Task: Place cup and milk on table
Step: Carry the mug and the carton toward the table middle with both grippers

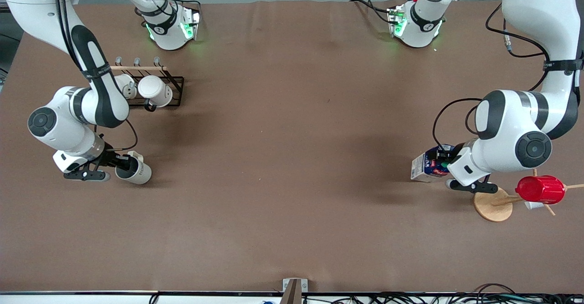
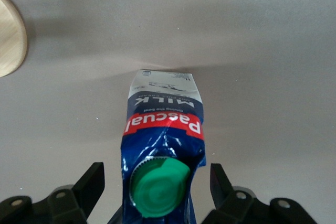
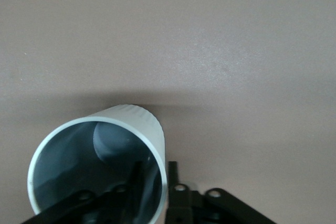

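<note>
The cream cup (image 1: pixel 133 170) with a dark inside stands upright on the brown table (image 1: pixel 292 135) toward the right arm's end. My right gripper (image 1: pixel 119 161) is closing on its rim. In the right wrist view the cup (image 3: pixel 100 150) shows one finger inside and one outside the wall, with the gripper (image 3: pixel 155 170) not yet pinching it. The blue and white milk carton (image 1: pixel 428 163) stands on the table toward the left arm's end. My left gripper (image 1: pixel 442 160) is at its top. In the left wrist view the carton (image 2: pixel 163 114) with its green cap (image 2: pixel 157 190) sits between the spread fingers (image 2: pixel 94 182) of the gripper (image 2: pixel 156 181), with gaps on both sides.
A black wire rack (image 1: pixel 175 82) with two white mugs (image 1: pixel 155 90) stands farther from the front camera than the cup. A wooden stand (image 1: pixel 492 206) carrying a red cup (image 1: pixel 540 189) is beside the milk, nearer the front camera; its base shows in the left wrist view (image 2: pixel 9 35).
</note>
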You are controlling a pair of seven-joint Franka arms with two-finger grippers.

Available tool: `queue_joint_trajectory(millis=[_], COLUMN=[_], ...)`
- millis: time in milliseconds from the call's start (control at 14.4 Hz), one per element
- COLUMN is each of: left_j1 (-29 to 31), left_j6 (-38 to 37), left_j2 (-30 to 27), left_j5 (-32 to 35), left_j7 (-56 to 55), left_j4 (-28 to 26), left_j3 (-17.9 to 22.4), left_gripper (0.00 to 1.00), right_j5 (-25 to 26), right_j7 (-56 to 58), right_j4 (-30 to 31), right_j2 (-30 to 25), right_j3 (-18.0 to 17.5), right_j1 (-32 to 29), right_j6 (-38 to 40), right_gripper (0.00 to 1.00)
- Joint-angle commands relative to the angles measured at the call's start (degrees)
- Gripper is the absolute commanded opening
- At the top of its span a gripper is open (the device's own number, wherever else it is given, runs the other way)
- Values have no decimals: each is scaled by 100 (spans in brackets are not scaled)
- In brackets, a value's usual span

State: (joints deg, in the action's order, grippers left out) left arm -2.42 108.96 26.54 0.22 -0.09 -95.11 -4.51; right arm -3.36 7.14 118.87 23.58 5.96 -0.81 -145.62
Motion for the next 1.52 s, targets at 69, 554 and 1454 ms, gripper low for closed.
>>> queue_joint_trajectory(millis=[69,554,1454], left_j1=[-22,-57,-22], left_j6=[20,-15,-1123], left_j2=[-35,-52,-325], left_j5=[-13,-22,-144], left_j7=[132,27,-465], left_j4=[-34,18,625], left_j3=[3,-6,-340], left_gripper=[64,43,39], right_j5=[-103,-94,802], right_j7=[50,-2738,-6848], right_j4=[-590,-2596,-3572], right_j2=[-169,-117,1544], right_j3=[-51,-1305,-1905], right_j1=[19,300,2339], right_j6=[1066,3286,2196], right_gripper=[0,0,1])
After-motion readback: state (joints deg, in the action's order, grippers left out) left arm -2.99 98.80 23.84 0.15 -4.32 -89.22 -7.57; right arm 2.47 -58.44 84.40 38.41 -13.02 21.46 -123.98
